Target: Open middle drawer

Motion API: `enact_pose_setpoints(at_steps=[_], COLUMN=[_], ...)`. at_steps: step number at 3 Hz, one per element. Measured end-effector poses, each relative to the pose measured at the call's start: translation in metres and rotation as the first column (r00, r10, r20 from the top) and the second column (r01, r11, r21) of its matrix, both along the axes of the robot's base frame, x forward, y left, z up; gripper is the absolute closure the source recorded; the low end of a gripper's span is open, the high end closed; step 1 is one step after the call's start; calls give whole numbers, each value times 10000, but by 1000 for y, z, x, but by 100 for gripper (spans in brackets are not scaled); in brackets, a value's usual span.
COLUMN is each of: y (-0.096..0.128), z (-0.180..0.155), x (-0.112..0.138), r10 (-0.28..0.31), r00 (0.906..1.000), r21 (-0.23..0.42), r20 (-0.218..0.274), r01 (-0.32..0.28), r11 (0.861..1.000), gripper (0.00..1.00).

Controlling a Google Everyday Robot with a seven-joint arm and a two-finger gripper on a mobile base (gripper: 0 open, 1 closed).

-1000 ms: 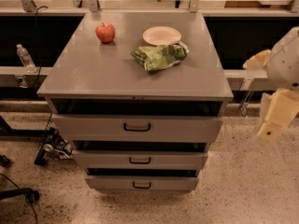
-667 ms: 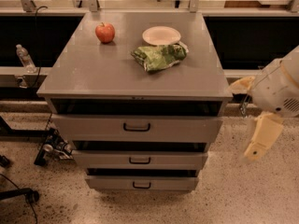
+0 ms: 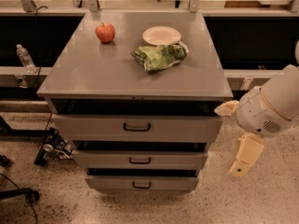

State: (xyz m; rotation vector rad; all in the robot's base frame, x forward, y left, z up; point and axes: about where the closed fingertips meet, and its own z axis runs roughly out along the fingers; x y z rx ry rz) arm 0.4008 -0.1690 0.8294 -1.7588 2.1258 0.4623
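Observation:
The grey cabinet (image 3: 117,73) has three drawer fronts stacked at its front. The middle drawer (image 3: 103,159) is the mid-sized front, with a small black loop handle (image 3: 139,160) at its centre. A dark gap shows above it. My gripper (image 3: 229,141) hangs on the white arm (image 3: 271,106) to the right of the cabinet, level with the top and middle fronts. Its cream fingers (image 3: 245,155) are spread apart and hold nothing. It is clear of the cabinet and well right of the handle.
The tall top drawer (image 3: 93,127) and narrow bottom drawer (image 3: 107,183) sit above and below. On the cabinet top lie a red apple (image 3: 105,32), a white plate (image 3: 161,35) and a green chip bag (image 3: 160,56). A water bottle (image 3: 24,56) stands at left; cables and a wheeled base (image 3: 53,148) lie on the floor there.
The arm and gripper have moved left and lower, closer to the cabinet's right side. The drawers and the things on top have not moved.

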Motion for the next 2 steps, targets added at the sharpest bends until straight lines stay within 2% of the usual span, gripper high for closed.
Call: enact_pose_setpoints(at_steps=[2], y=[10], z=[-77], x=[-1], r10=[338], r00=[9983], r21=[632], r20=[-481], r01=[-307], r11=[9975], gripper=[0])
